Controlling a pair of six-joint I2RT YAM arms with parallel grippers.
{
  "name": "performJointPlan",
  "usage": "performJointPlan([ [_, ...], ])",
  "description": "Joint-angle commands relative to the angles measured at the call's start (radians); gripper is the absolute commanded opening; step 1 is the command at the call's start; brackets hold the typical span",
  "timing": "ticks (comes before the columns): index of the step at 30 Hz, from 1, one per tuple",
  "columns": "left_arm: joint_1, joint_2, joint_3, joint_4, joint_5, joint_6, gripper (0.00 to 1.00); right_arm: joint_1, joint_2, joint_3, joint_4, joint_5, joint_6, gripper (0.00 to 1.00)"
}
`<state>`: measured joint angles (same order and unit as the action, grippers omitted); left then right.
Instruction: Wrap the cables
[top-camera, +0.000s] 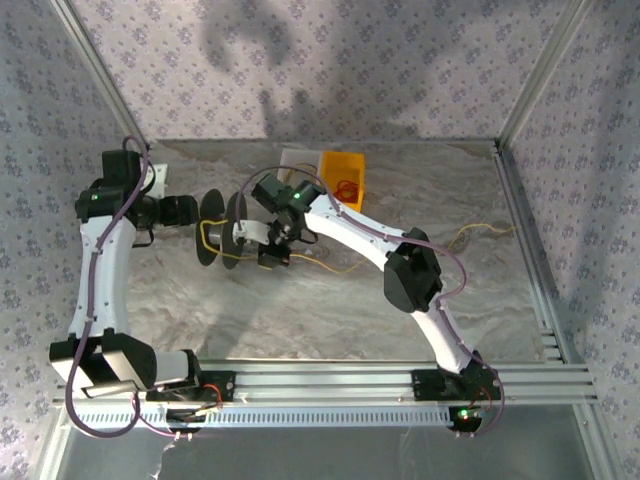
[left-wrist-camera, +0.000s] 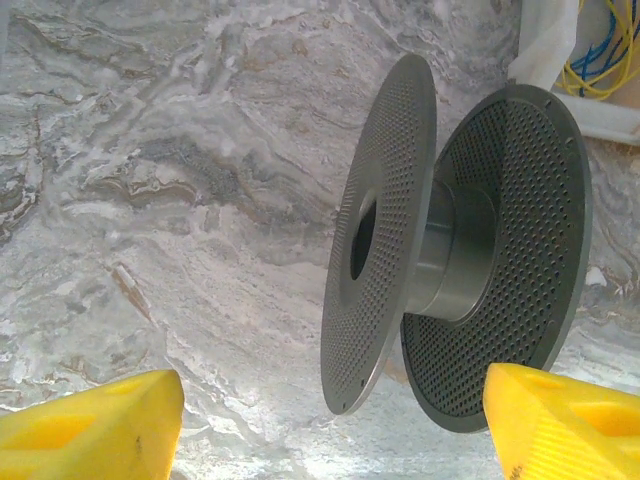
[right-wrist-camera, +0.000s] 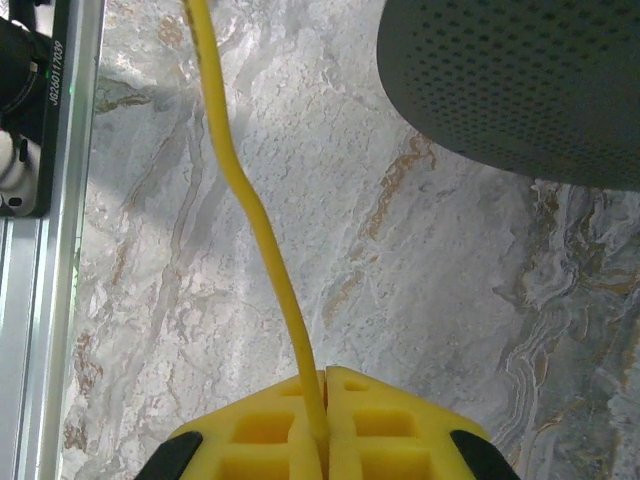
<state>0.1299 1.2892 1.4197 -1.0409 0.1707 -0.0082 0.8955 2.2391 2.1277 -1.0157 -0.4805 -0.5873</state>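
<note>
A dark grey perforated spool (top-camera: 222, 238) stands on its edge on the marble table, both flanges and the bare hub (left-wrist-camera: 450, 250) in plain sight. My left gripper (left-wrist-camera: 330, 430) is open just short of the spool (left-wrist-camera: 385, 230), its yellow fingers (left-wrist-camera: 90, 425) wide apart with nothing between them. My right gripper (right-wrist-camera: 322, 405) is shut on the thin yellow cable (right-wrist-camera: 250, 210), close to the spool's right flange (right-wrist-camera: 520, 80). Seen from above, the right gripper (top-camera: 275, 250) hangs just right of the spool, and the cable (top-camera: 340, 270) trails right across the table toward the far right side.
A yellow bin (top-camera: 342, 175) holding coiled cords stands behind the spool, with a white container (left-wrist-camera: 545, 50) of yellow and blue wires beside it. An aluminium rail (right-wrist-camera: 60, 200) runs along the table's near edge. Patterned walls close in the workspace.
</note>
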Motion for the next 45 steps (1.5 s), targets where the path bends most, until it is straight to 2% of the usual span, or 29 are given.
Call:
performJointPlan([
  [1, 0.019, -0.037, 0.013, 0.022, 0.048, -0.007, 0.79, 0.005, 0.027, 0.042, -0.053, -0.016, 0.027, 0.0],
  [8, 0.02, -0.07, -0.048, 0.084, 0.19, 0.005, 0.86, 0.018, 0.085, 0.131, -0.094, -0.007, 0.033, 0.0],
  [11, 0.019, -0.075, -0.073, 0.091, 0.204, 0.01, 0.85, 0.024, 0.115, 0.186, -0.123, -0.001, 0.028, 0.0],
  [16, 0.019, -0.064, -0.1, 0.094, 0.205, 0.016, 0.78, 0.026, 0.143, 0.231, -0.141, -0.007, 0.026, 0.0],
  [19, 0.02, -0.055, -0.109, 0.095, 0.208, 0.017, 0.67, 0.026, 0.149, 0.235, -0.141, -0.018, 0.026, 0.0],
  [22, 0.019, -0.041, -0.112, 0.09, 0.226, 0.017, 0.63, 0.02, 0.159, 0.237, -0.136, -0.037, 0.029, 0.0],
  [31, 0.008, 0.001, -0.116, 0.073, 0.264, 0.025, 0.6, 0.008, 0.211, 0.278, -0.154, -0.078, 0.04, 0.0],
  [38, -0.025, 0.039, -0.112, 0.056, 0.2, 0.036, 0.59, 0.005, 0.221, 0.284, -0.144, -0.095, 0.041, 0.0],
  [45, -0.033, 0.052, -0.134, 0.058, 0.198, 0.037, 0.5, -0.004, 0.242, 0.3, -0.136, -0.118, 0.047, 0.0],
])
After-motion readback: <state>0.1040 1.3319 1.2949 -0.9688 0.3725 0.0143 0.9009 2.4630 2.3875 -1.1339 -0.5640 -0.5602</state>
